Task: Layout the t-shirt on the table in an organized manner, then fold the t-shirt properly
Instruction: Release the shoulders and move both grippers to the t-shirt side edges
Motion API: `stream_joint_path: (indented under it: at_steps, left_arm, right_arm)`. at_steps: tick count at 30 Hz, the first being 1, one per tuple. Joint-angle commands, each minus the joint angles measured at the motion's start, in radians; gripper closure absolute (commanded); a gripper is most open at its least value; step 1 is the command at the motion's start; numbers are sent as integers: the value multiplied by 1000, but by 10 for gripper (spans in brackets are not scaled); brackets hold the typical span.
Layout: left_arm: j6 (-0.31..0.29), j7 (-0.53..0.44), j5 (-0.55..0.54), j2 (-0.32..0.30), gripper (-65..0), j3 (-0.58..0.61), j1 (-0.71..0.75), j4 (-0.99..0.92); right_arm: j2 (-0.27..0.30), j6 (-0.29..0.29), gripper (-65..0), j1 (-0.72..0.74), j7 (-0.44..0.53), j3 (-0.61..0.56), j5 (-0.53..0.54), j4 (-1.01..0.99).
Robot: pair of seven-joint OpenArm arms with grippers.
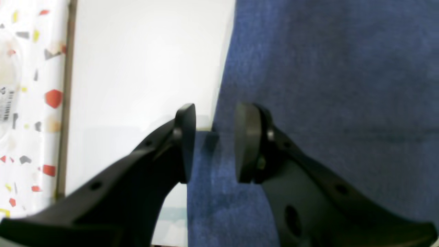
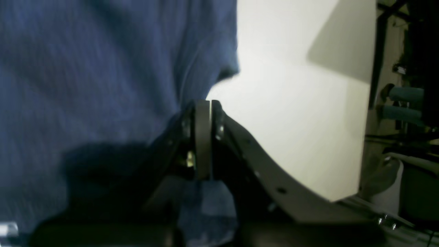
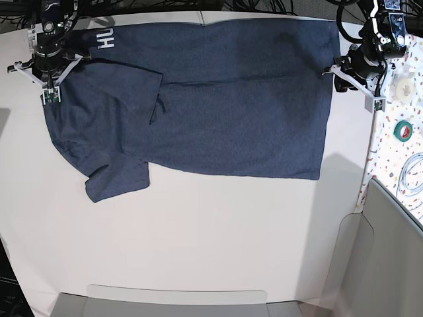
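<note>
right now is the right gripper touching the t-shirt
Not touching. The right wrist view shows the right gripper shut above the t-shirt edge, no fabric between its pads.

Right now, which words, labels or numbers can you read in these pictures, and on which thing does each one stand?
"HU": white block letters on the dark navy cotton t-shirt, at the fold near its top left corner in the base view; the rest is hidden.
Barcode label on the speckled strip: too blurred to read.
</note>
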Motion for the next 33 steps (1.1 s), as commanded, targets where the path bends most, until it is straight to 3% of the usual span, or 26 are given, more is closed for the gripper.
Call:
stream_joint_path:
  at_steps: [1,8,14,17,18,23,25,28,33]
  left_arm:
    - [-2,-14,2,-13,-197,-8,-6,15]
    - [-2,-12,2,-13,-197,-8,-29,14]
    - [-2,-3,5,-15,-198,-8,-105,12]
    - [-2,72,5,-15,-199,-8,-174,10]
    - [-2,90,5,-15,-199,-8,-192,9]
    - [-2,124,5,-15,-199,-8,-238,1]
    - [-2,124,5,-15,-199,-8,-241,-11]
    - [-2,124,7,-15,-199,-7,-241,-20]
    - [-3,123,7,-15,-199,-7,-238,-26]
  right_arm:
    - [0,-10,0,15,13,35,-15,21]
    - [-34,-3,0,179,13,172,-15,20]
    - [-69,-3,0,367,-13,169,-12,-2]
    - [-94,6,-94,516,-114,167,-10,-51]
    - [-97,24,-128,554,-140,167,-10,-77]
    - [-98,244,-295,706,-185,209,-9,-270]
    - [-103,319,-338,738,-192,259,-3,-352]
    - [-80,417,-374,749,-214,313,103,-461]
    - [32,434,-384,715,-211,341,383,-608]
